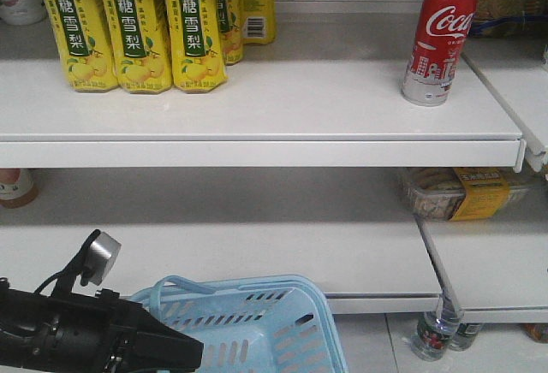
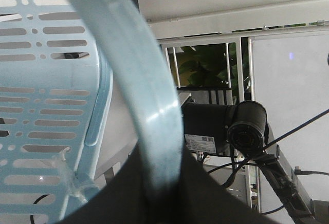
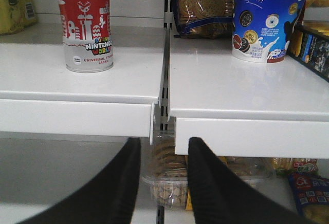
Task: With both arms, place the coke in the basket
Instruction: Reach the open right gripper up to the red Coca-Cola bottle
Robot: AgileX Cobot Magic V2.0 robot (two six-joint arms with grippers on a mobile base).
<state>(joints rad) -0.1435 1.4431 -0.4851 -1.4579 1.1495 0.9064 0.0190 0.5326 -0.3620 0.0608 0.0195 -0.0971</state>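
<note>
Though apart, one coke (image 1: 438, 35), one basket (image 1: 257, 322)

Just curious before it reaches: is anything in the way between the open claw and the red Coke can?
No object stands in front of the coke. But the open right gripper sits below the shelf's front edge and to the right of the can, so it likely must rise above that lip first.

Front camera faces the shelf (image 1: 257, 108); right wrist, closer, shares the coke (image 1: 438, 35); left looks sideways across the basket.
</note>
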